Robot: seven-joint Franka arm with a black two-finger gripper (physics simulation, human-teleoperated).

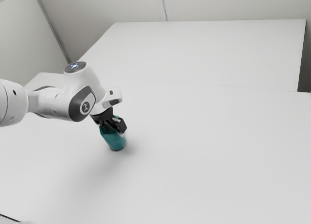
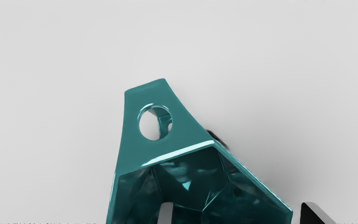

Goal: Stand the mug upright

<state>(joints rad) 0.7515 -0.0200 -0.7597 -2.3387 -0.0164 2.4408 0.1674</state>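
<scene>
The gripper [image 2: 235, 205], fingers [image 2: 166, 214] apart, straddles the wall of a seemingly upright mug [image 1: 115, 140], at release or pre-grasp; any move demands steadiness.

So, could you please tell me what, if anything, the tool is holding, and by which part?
Nothing, it seems: the tool stands open, one finger inside the mug, the other outside, apart from its wall.

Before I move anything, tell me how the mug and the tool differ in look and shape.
Color: the mug is glossy teal; the tool is black and gray.
Shape: the mug is one hollow, angular body with a round hole through its handle; the tool has two separate fingers, one inside the mug's opening, one outside.
Both have flat faces.
</scene>
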